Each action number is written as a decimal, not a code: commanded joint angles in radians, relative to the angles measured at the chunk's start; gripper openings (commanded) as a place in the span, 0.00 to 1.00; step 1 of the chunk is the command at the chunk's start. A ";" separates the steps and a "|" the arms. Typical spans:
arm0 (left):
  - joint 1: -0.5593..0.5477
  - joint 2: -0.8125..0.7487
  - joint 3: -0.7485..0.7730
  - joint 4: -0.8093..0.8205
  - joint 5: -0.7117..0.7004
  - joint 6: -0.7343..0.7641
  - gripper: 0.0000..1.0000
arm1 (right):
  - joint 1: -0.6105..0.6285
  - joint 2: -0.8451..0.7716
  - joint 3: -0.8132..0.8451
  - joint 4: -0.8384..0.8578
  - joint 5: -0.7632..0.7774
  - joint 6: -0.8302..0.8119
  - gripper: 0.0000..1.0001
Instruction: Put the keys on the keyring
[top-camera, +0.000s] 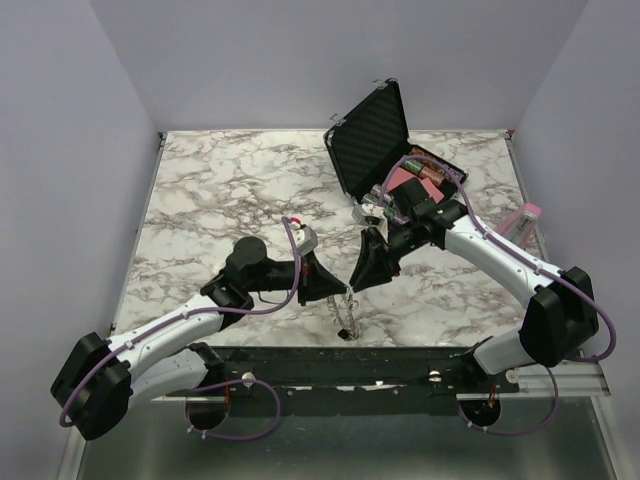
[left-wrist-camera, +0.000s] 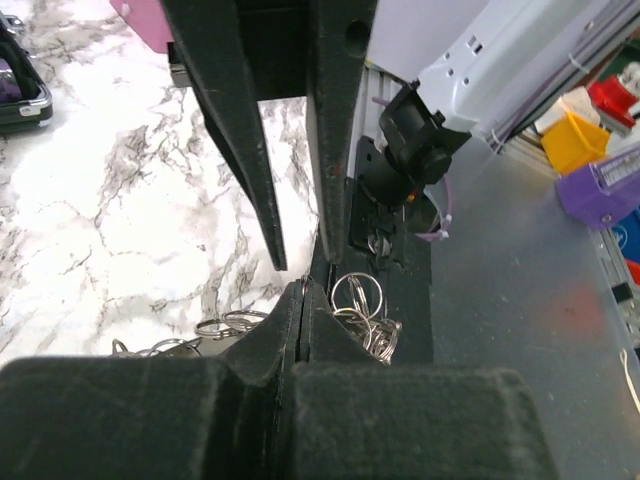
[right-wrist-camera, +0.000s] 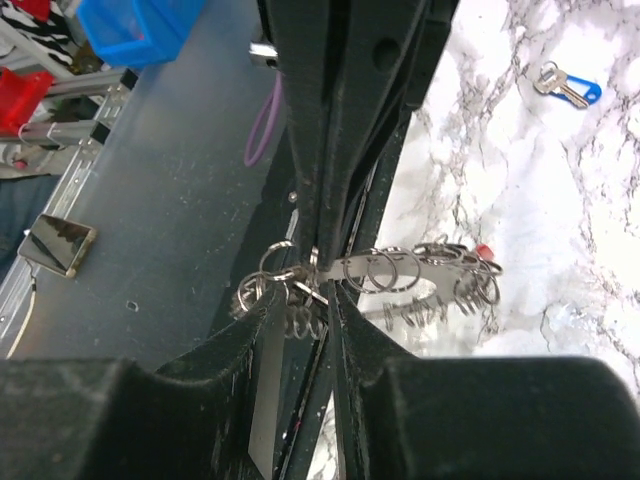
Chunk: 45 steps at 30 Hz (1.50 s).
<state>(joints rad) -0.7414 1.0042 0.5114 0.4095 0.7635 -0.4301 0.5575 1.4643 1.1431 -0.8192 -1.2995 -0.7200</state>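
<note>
The keyring (top-camera: 346, 318) is near the front edge of the table (top-camera: 220, 190). One end is lifted between your two grippers and the rest hangs in the air above the marble. Your left gripper (left-wrist-camera: 305, 295) is clamped tight and appears to pinch one of the thin rings. Your right gripper (right-wrist-camera: 315, 300) has its jaws a little apart, with nothing in the gap and the rings hanging just beyond its fingertips.

The chain hangs on the left pinch alone, and a twist on such thin wire could flick it free. This close to the edge, it could slip off the marble. The two sets of fingers are also crowded together. If you close or turn the right one carelessly, you may jam it against the left or trap several rings at once.
</note>
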 joint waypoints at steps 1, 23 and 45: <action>-0.001 -0.012 -0.050 0.259 -0.069 -0.091 0.00 | 0.007 0.010 -0.023 0.078 -0.086 0.077 0.32; -0.033 0.004 -0.231 0.673 -0.242 -0.127 0.00 | 0.013 0.022 -0.042 0.173 -0.049 0.188 0.22; -0.055 0.060 -0.304 0.994 -0.362 -0.134 0.00 | 0.033 0.041 -0.095 0.341 -0.132 0.363 0.00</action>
<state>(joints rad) -0.7910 1.0458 0.2062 1.1969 0.4660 -0.5694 0.5697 1.4864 1.0729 -0.5404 -1.3872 -0.4107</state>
